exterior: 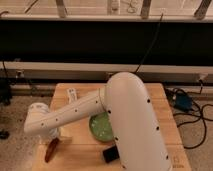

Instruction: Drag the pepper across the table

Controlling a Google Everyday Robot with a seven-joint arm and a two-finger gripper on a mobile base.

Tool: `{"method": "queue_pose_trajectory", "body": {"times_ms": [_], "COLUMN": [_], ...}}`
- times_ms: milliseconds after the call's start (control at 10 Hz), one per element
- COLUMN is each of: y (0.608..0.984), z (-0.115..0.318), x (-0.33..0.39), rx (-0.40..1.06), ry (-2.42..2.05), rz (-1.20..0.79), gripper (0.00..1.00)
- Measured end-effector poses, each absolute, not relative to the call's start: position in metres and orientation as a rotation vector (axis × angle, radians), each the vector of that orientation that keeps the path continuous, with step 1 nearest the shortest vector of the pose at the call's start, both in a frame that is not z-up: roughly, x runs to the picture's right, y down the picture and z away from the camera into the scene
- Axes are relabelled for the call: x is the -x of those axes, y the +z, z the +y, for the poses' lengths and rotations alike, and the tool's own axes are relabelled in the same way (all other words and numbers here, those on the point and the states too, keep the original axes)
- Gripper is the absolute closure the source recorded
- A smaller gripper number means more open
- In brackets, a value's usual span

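Pepper [51, 149] lies on the table [165, 102] to the left of the green bowl [101, 128] in the camera view and a little nearer the front edge. It is tilted so that its upper end points toward the arm. The tool [54, 136] hangs just above that upper end, also left of the bowl, at the tip of the white arm [75, 110] that reaches down across the planks. Whether the tool is open or closed, and whether it has hold of the pepper, cannot be told. The low placement suits dragging: working on 1 end would probably let the pepper slide along the wood rather than lift. A black phone [110, 155] sits just in front of the bowl and a white tube [71, 93] behind and left of it, so a path away from the bowl looks safer.
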State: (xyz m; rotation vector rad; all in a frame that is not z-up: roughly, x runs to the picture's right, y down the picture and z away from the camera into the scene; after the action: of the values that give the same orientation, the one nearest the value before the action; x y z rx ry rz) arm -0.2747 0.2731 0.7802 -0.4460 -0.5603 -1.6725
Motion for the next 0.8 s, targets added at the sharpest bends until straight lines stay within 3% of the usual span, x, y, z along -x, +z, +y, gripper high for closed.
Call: {"method": "queue_pose_trajectory", "body": {"times_ms": [700,800], "y": [0.788,0.790], "z": [0.278,0.280], "x": [0.281,0.284], "rx": [0.414,0.411], "ry": [-1.668,-1.667], "rz": [-0.587,-0.592], "gripper": [0.20,0.24]}}
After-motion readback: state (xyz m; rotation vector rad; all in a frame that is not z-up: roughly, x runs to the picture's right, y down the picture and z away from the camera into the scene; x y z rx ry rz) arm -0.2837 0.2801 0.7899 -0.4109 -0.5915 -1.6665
